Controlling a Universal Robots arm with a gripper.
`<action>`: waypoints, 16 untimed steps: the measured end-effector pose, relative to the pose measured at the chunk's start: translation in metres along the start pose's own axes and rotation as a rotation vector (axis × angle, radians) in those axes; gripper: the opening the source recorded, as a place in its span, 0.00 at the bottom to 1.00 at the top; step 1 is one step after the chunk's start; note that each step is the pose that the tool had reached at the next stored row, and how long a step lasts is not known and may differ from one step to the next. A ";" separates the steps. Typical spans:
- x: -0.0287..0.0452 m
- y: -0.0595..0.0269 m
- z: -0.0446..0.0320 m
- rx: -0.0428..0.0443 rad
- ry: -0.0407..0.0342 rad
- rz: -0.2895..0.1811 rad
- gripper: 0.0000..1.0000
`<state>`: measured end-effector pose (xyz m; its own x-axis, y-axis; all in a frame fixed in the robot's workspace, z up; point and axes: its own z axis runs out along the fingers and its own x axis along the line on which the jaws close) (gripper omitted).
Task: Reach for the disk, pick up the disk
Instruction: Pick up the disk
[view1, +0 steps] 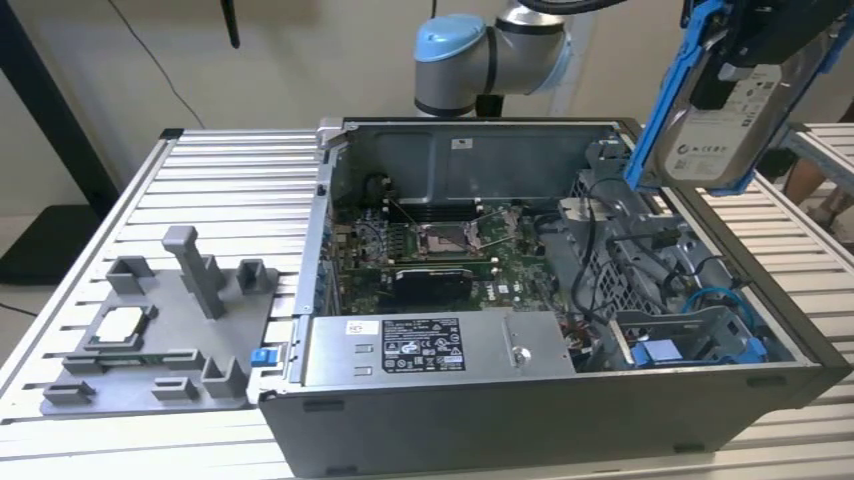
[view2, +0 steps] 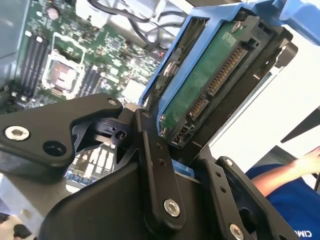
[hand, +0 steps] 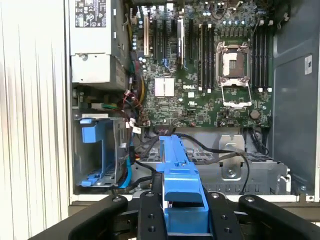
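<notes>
In the second wrist view, the gripper (view2: 172, 165) has its black fingers (view2: 155, 170) clamped on the disk (view2: 210, 85), whose green circuit board and connector face the lens inside the blue carrier. In the first wrist view the same blue carrier edge (hand: 180, 190) stands between the 2 fingers at bottom centre, above the open computer case (hand: 295, 100) and its motherboard (hand: 210, 65). In the exterior view the disk (view1: 727, 125) hangs tilted at upper right, lifted clear above the case (view1: 534, 420). A grey fixture (view1: 160, 340) lies on the slatted table (view1: 227, 180) at lower left.
</notes>
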<state>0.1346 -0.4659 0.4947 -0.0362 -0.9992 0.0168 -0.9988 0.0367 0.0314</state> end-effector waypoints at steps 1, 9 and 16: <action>0.0046 -0.0002 0.0001 0.0000 -0.0001 0.000 0.00; 0.0411 -0.0015 0.0005 0.0000 0.0000 0.000 0.00; 0.0726 -0.0025 0.0010 0.0000 -0.0001 0.000 0.00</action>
<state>0.1344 -0.5386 0.4948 -0.0363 -0.9992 0.0167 -0.9988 0.0368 0.0315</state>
